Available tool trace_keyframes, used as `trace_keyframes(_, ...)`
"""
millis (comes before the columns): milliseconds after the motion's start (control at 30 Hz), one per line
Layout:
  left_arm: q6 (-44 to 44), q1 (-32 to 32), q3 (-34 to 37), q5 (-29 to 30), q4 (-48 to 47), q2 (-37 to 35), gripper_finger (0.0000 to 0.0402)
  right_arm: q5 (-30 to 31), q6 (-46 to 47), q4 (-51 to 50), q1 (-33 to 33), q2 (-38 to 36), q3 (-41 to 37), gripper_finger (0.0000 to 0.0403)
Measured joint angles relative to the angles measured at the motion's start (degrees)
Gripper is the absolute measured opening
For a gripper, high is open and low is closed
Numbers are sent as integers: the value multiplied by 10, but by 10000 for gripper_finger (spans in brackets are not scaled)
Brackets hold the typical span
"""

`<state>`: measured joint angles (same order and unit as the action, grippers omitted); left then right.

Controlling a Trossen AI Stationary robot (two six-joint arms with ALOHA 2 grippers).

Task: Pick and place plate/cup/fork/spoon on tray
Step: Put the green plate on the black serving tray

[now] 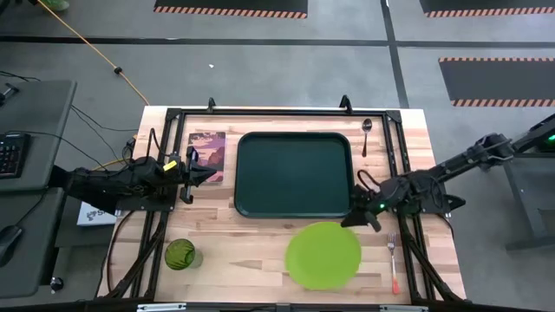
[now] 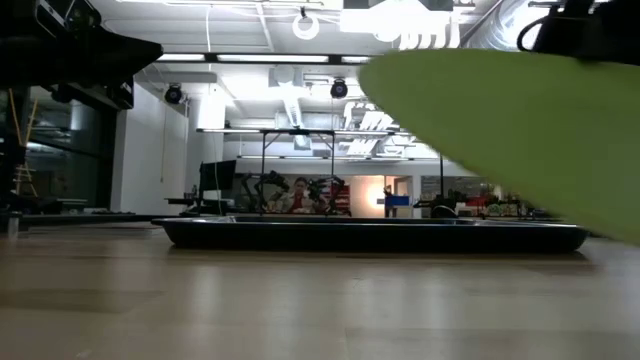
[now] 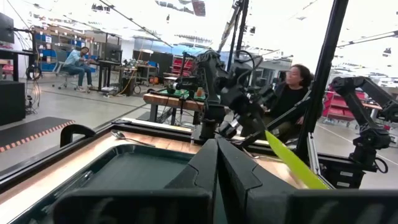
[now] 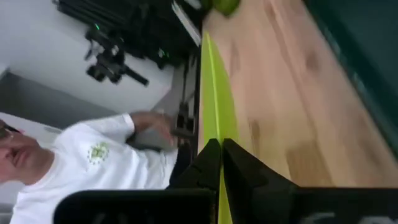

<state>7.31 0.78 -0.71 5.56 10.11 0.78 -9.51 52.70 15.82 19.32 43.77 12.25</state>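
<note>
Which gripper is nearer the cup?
Left. The left gripper sits beside the picture card, straight up-table from the cup; the right gripper, clamping the plate, is across the table.

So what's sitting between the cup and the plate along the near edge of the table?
Nothing: in the high view, only bare wood lies between the cup and the plate, which the right gripper holds by its rim.

Robotics lab/workshop: other robot arms [image 3: 367, 118] on benches, exposed ceiling ducts [image 2: 290, 100], hazard-taped floor mats [image 1: 230, 9] (people at desks).
</note>
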Motion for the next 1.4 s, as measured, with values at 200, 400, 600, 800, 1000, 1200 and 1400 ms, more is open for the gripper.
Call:
trace_keyframes(200, 0, 0, 0, 0, 0, 0, 3, 11, -69, 55, -68, 0, 0, 0)
trace_keyframes(400, 0, 0, 0, 0, 0, 0, 3, 74, -99, 122, -136, 0, 0, 1)
trace_keyframes(600, 0, 0, 0, 0, 0, 0, 3, 101, -102, 125, -190, 5, 0, 1)
trace_keyframes(800, 0, 0, 0, 0, 0, 0, 3, 88, -114, 124, -220, 13, 1, 1)
trace_keyframes(1000, 0, 0, 0, 0, 0, 0, 3, 84, -143, 124, -220, 12, 1, 0)
trace_keyframes(1200, 0, 0, 0, 0, 0, 0, 3, 84, -157, 124, -220, 12, 1, 0)
trace_keyframes(1400, 0, 0, 0, 0, 0, 0, 3, 86, -157, 124, -220, 12, 0, 0)
